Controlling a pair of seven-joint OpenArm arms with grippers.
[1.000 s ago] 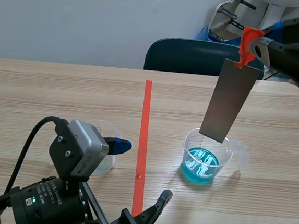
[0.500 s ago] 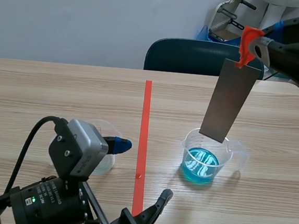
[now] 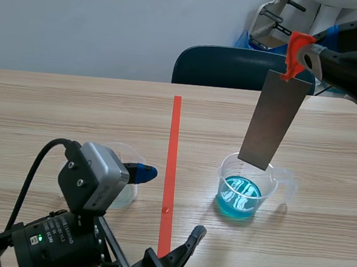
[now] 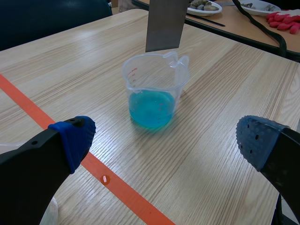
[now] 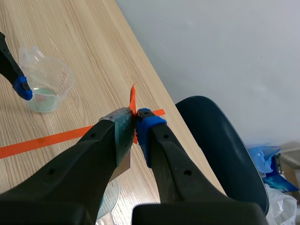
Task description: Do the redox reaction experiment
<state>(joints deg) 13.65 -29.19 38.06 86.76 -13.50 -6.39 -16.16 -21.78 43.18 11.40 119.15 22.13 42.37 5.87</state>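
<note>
Between the right gripper's fingers, pressed shut on it, sits the orange-red tab at the top of a grey metal plate. That plate hangs tilted above the beaker, its lower edge near the rim and clear of the blue liquid. Red graduation marks on the beaker's wall are too small to read. Nearer the robot than the beaker, across the tape line, the left gripper holds nothing, its 2 fingers spread wide, beside 1 clear cup of pale liquid.
</note>
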